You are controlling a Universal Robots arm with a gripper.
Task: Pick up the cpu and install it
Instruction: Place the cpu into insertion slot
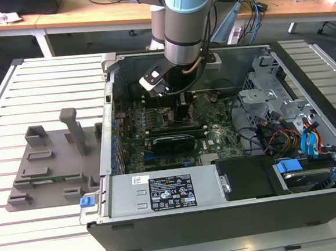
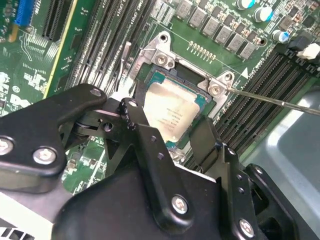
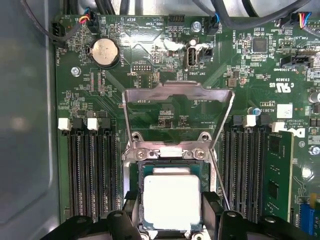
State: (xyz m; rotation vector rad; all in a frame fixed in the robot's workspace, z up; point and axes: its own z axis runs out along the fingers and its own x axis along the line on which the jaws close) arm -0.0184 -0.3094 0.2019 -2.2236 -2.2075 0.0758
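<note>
Cpu [image 3: 171, 197] at socket [image 3: 170, 154], gripper [image 3: 172, 222] open around it.
I see the fingers [image 2: 134, 116] spread open around the cpu, not touching it. The cpu lies within the open socket, load frame [image 3: 177, 112] raised, on the motherboard [image 1: 215, 139] inside the computer case [image 1: 210, 224].

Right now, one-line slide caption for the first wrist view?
End effector at the cpu, which lies in the motherboard socket with the hinged metal frame raised open.
</note>
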